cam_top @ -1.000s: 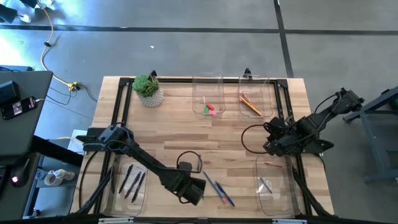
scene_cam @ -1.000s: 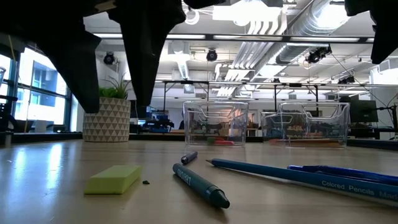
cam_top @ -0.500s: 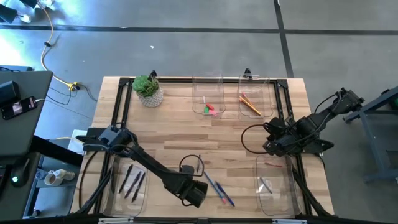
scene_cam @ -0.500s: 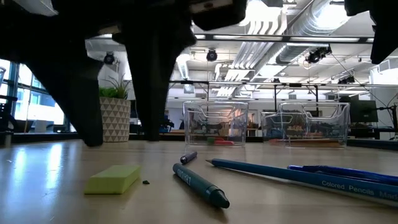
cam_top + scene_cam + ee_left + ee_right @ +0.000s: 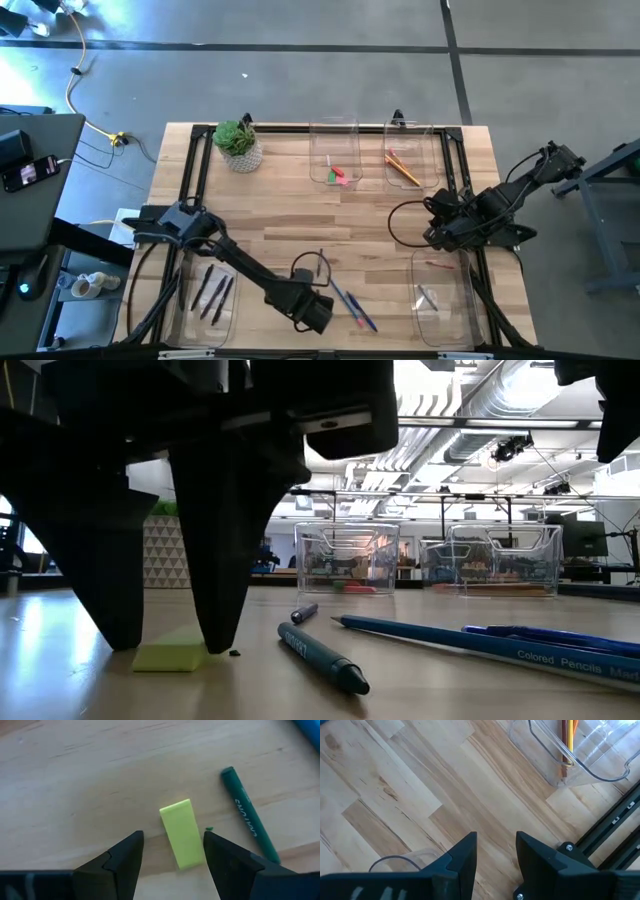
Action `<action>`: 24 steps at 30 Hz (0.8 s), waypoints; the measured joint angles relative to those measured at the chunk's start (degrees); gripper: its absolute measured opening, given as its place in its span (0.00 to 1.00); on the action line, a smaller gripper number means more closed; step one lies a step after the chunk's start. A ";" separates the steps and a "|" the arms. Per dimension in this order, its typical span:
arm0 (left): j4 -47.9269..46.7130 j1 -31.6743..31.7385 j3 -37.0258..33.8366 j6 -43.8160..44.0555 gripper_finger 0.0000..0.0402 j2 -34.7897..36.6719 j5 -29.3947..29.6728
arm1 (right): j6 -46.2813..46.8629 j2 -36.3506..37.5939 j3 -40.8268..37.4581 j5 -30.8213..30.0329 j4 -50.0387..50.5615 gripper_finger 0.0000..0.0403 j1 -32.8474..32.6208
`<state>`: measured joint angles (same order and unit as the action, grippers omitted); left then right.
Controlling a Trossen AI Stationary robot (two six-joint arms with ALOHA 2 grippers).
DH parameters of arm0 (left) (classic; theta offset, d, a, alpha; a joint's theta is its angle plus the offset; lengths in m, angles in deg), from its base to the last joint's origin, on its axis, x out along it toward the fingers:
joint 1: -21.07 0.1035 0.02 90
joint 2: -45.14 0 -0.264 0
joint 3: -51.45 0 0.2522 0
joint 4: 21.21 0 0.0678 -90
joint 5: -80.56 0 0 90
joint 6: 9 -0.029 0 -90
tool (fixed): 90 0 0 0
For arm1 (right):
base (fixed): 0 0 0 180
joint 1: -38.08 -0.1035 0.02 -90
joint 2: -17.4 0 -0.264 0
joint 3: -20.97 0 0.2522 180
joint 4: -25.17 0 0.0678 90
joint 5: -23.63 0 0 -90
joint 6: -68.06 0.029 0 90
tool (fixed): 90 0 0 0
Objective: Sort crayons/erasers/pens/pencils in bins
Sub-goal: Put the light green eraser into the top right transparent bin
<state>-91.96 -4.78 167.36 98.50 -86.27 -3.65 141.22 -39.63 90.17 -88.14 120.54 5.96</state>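
Left gripper point(image 5: 172, 857) stands wide astride the yellow-green eraser point(image 5: 183, 834) on the counter point(image 5: 75, 780), apparently positioned for pickup.

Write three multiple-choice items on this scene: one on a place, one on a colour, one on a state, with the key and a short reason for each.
1. Where is the left gripper?
A. over the plant
B. low over the yellow-green eraser, near the table's front edge
C. inside a far bin

2. What colour is the crayon beside that eraser?
A. dark green
B. red
C. white

3. How do the left gripper's jaws stand?
A. shut on the eraser
B. shut on nothing
C. open, one on each side of the eraser

Key:
1 B, the left wrist view shows the eraser right under it.
2 A, it shows green in the wrist view.
3 C, gaps show between jaws and eraser.
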 joint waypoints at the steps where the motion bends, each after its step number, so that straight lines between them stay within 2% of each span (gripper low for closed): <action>1: -0.06 0.02 0.06 -0.35 0.50 -0.41 -0.48 | -0.04 -0.01 0.00 0.09 0.01 0.32 0.00; 16: -4.26 0.42 0.04 -6.81 0.49 -0.80 -1.34 | 0.14 0.00 0.00 0.14 0.02 0.32 0.00; 24: -4.94 0.42 -0.09 -7.99 0.37 -0.80 -1.18 | 0.29 0.01 0.00 0.12 -0.01 0.32 0.00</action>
<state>-96.90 -4.36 167.27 90.51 -87.06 -4.83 141.51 -39.61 90.17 -88.02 120.53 5.96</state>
